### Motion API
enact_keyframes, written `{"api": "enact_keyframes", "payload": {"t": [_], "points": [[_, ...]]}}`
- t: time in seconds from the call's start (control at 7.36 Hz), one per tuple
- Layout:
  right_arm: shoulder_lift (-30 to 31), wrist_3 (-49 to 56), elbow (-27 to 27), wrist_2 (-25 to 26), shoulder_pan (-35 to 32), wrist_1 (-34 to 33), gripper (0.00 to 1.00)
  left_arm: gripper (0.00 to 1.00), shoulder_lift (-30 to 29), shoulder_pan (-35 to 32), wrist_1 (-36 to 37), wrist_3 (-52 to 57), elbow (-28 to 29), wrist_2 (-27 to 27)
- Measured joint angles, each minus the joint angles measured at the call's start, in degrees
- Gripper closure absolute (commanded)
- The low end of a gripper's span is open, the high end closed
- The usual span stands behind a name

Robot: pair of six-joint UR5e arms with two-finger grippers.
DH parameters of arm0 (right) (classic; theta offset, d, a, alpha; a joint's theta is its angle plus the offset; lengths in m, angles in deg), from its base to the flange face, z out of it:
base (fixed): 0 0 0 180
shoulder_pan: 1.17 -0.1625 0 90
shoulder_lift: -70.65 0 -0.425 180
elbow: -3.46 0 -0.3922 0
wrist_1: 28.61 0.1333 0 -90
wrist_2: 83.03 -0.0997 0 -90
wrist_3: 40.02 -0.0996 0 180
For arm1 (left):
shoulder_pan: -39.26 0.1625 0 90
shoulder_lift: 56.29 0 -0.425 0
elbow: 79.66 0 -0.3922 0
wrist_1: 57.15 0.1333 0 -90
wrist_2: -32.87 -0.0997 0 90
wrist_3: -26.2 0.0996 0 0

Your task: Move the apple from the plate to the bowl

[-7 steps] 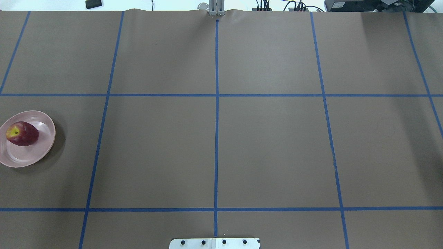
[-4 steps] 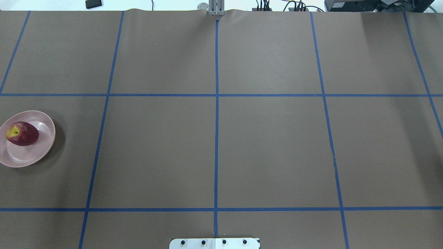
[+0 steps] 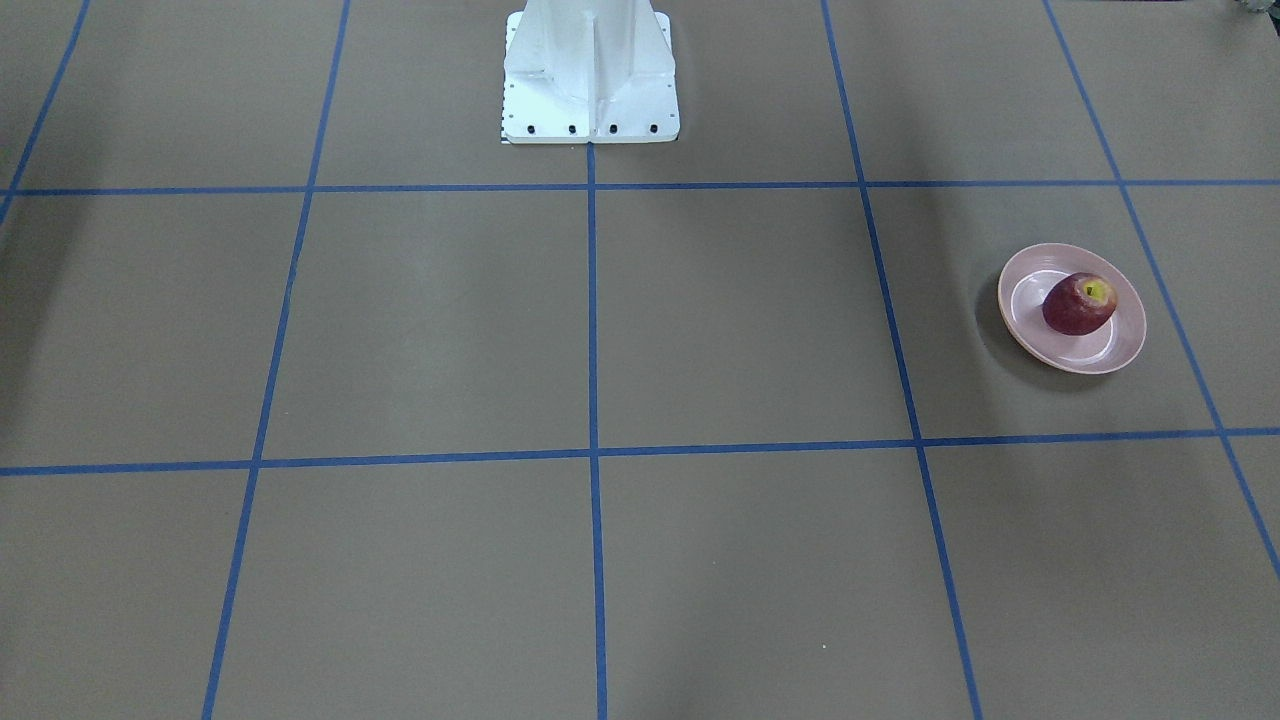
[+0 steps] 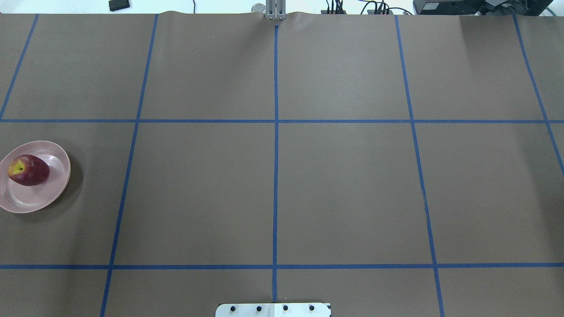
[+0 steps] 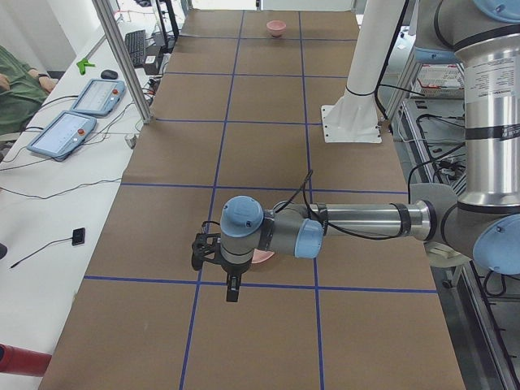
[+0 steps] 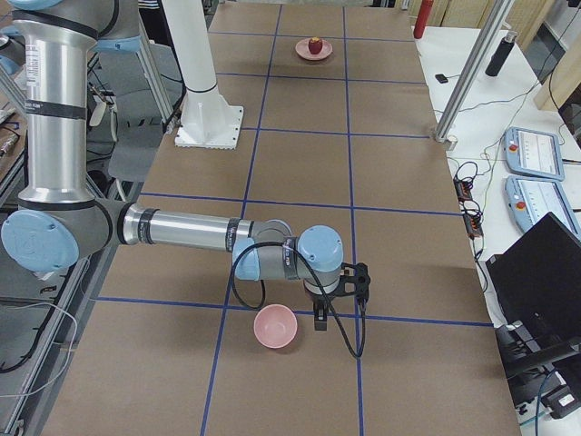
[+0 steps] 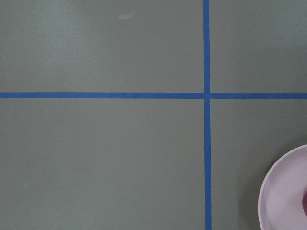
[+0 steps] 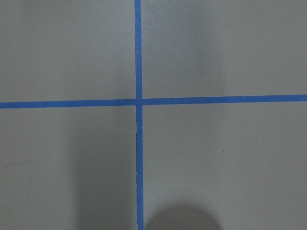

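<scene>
The dark red apple (image 4: 28, 170) lies on the pale pink plate (image 4: 48, 193) at the table's left edge; both also show in the front-facing view, apple (image 3: 1079, 303) on plate (image 3: 1030, 330). The left wrist view shows only the plate's rim (image 7: 283, 196) and a sliver of the apple at its lower right. The small pink bowl (image 6: 275, 327) stands at the table's right end, next to my right gripper (image 6: 318, 320). My left gripper (image 5: 233, 288) hangs above the table beside the plate (image 5: 262, 258), which the wrist partly hides. Both grippers show only in the side views, so I cannot tell whether they are open or shut.
Brown table cover with a blue tape grid. The white robot base (image 3: 590, 75) stands at the table's middle near edge. Control tablets (image 6: 536, 154) and cables lie on the operators' side. A person sits at the far left of the left side view.
</scene>
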Motion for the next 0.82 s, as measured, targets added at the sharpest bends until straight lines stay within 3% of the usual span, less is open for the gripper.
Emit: {"api": "enact_keyframes", "payload": {"t": [0.41,0.82], "points": [[5.19,7.76,-0.26,-0.54,-0.76,0.88,0.00,0.02,0.41,-0.03,-0.83,-0.44,-1.23,0.10],[5.12,8.22,-4.79,-0.58,0.03,0.97,0.00,0.02,0.47,-0.04,-0.86,-0.48,-1.48,0.16]]}}
